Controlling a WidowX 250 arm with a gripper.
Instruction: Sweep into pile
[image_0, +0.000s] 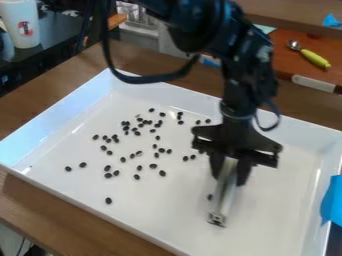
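Note:
My gripper (229, 172) hangs over the right half of the white tray (280, 202), shut on a pale, long sweeping tool (226, 197) that points down toward the tray floor. One dark bean (210, 197) lies right beside the tool's left side. Many more small dark beans (138, 154) are scattered loosely over the left and middle of the tray, some in small clusters. A lone bean (108, 200) sits near the tray's front-left side.
Raised tray walls (60, 115) surround the work area on a wooden table (40, 200). Blue tape (332, 200) is at the right rim. Behind are a spoon with a green handle (314, 58) and a white cup (21, 24) at the upper left.

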